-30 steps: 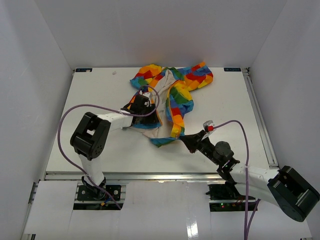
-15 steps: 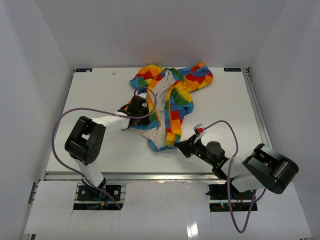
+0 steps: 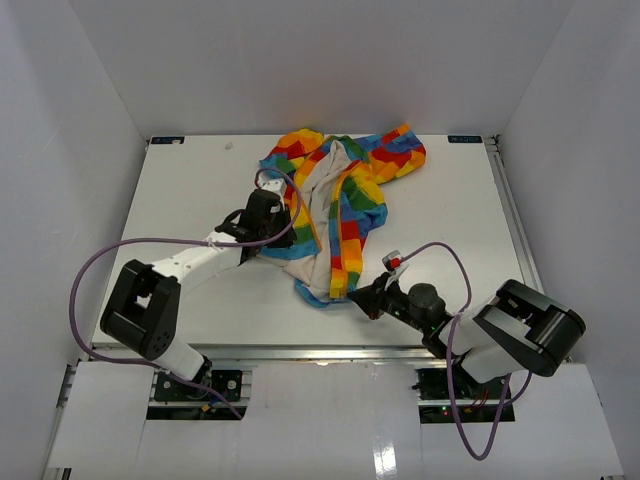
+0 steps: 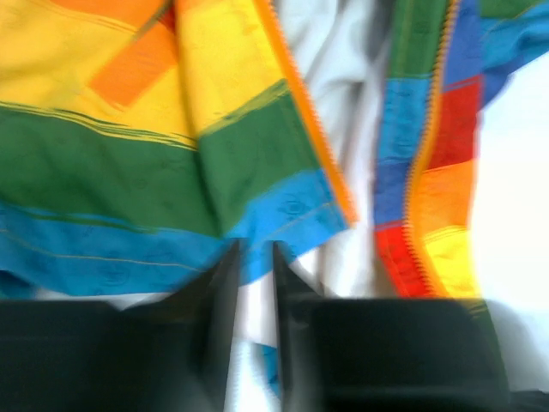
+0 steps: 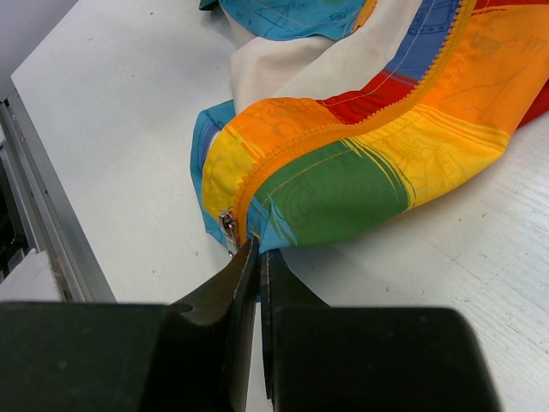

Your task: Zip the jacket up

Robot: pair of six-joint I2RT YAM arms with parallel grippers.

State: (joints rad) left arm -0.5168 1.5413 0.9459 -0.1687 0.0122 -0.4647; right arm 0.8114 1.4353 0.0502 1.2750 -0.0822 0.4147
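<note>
— Rainbow-patchwork hooded fabric jacket (image 3: 345,195): where did you have it?

— On my overhead view it lay on the flat white table (image 3: 190,200), past the middle toward the far edge, hood end away from the arms. It was unzipped. The two coloured front panels were spread apart, and the white fabric lining (image 3: 318,250) showed between them down to the hem nearest me.

— And the right gripper (image 5: 257,247)?

— I had it low over the table at the near hem corner of the panel on the right of that view. Its black fingers were pressed together on the very edge of the cloth, right under the bottom end of the orange-yellow zipper tape (image 5: 343,129). A small silver metal zipper piece (image 5: 228,230) hung just beside the tips, not between them. I couldn't tell whether it was a slider or an end pin.

— The left gripper (image 4: 253,249)?

— It sat at the other panel's edge. My wrist picture was blurred, but its jaws stood slightly apart, and white lining showed through the narrow gap. The tips reached the blue strip along that panel's hem; I couldn't tell whether they touched it.

— Zipper joined anywhere?

— No, the two rows of teeth lay apart wherever I could see them.
</note>
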